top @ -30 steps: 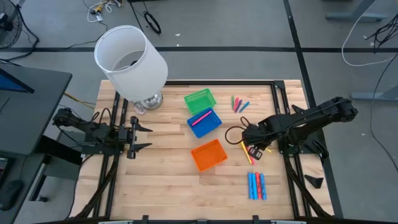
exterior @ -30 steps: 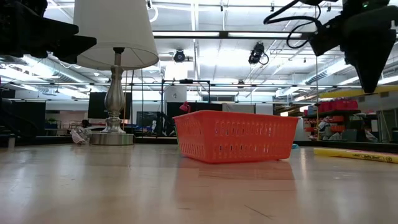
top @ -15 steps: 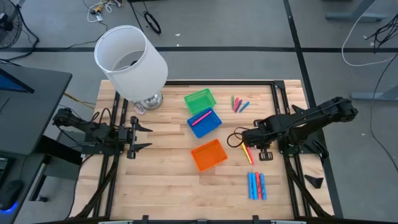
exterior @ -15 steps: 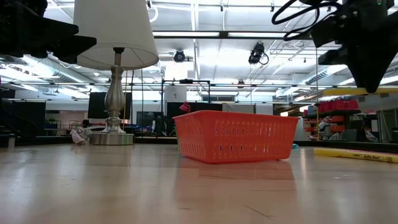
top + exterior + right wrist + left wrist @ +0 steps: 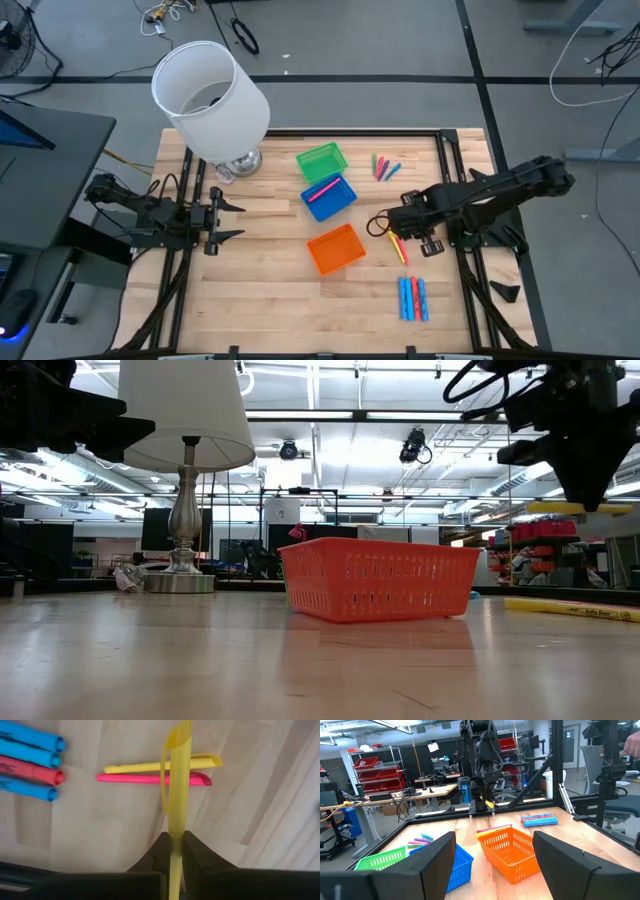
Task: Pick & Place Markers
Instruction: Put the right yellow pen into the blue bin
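The right gripper (image 5: 174, 842) hangs above the wooden worktop (image 5: 260, 290) at centre right of the high view, its jaws pinching a thin yellow marker (image 5: 177, 785) lifted off the surface. Beneath it lie another yellow marker (image 5: 162, 766) and a pink marker (image 5: 150, 778), touching side by side. Three blue markers and a red one (image 5: 413, 298) lie together lower right. An orange plastic basket tray (image 5: 335, 249) sits mid-frame. The left gripper (image 5: 222, 221) waits at left, jaws spread.
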{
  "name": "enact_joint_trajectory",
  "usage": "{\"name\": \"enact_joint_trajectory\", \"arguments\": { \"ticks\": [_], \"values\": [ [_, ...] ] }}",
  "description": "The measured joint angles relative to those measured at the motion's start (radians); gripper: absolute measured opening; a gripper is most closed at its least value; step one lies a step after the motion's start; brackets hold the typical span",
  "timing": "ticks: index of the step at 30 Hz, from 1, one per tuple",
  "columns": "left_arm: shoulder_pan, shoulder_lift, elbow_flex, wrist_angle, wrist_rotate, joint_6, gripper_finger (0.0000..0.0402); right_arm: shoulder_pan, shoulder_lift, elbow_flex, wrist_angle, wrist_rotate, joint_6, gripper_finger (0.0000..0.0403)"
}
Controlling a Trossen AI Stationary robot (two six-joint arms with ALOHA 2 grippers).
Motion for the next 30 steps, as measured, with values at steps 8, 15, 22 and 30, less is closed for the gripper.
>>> {"name": "enact_joint_trajectory", "arguments": {
  "ticks": [8,15,22,30],
  "values": [
    [0.0,0.0,0.0,0.0,0.0,0.0,0.0273,-0.055,0.062,0.069,0.002,0.0,-0.093,0.0021],
    [0.0,0.0,0.0,0.0,0.0,0.0,0.0273,-0.104,0.152,0.162,0.014,0.018,-0.189,0.0021],
    [0.0,0.0,0.0,0.0,0.0,0.0,0.0273,-0.163,0.26,0.278,0.018,0.055,-0.26,0.0021],
    [0.0,0.0,0.0,0.0,0.0,0.0,0.0273,-0.226,0.386,0.418,0.018,0.053,-0.357,0.0021]
  ]
}}
